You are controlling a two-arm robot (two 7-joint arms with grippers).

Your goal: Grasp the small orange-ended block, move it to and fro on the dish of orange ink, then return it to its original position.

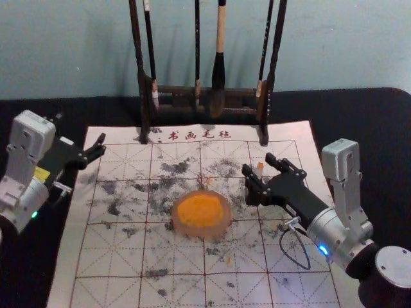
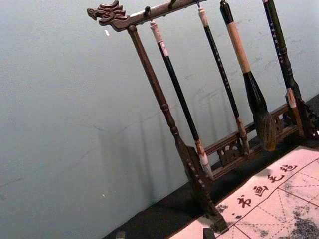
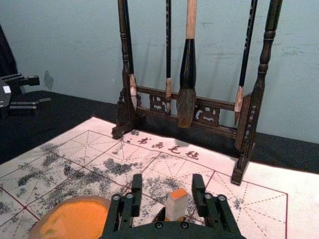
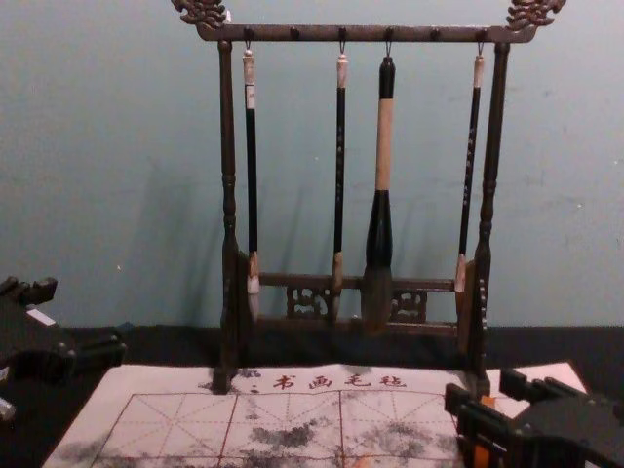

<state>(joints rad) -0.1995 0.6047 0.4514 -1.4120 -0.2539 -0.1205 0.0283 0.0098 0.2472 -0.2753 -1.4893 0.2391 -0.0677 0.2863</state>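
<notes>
My right gripper (image 1: 258,164) is low over the right part of the mat, its two fingers apart. The small orange-ended block (image 1: 260,167) stands between them. In the right wrist view, the right gripper (image 3: 167,182) has its fingers on both sides of the pale block (image 3: 177,204), orange top up, with a gap to each finger; its lower part is hidden by the gripper. The dish of orange ink (image 1: 200,213) lies on the mat, left of this gripper. My left gripper (image 1: 80,128) is parked open off the mat's left edge; its fingertips show apart in the left wrist view (image 2: 164,234).
A dark wooden brush stand (image 1: 180,91) rises behind the mat, with several brushes hanging from it, including a thick one (image 4: 379,224). The marked calligraphy mat (image 1: 115,256) lies on a black-covered table (image 1: 77,110). A wall stands behind.
</notes>
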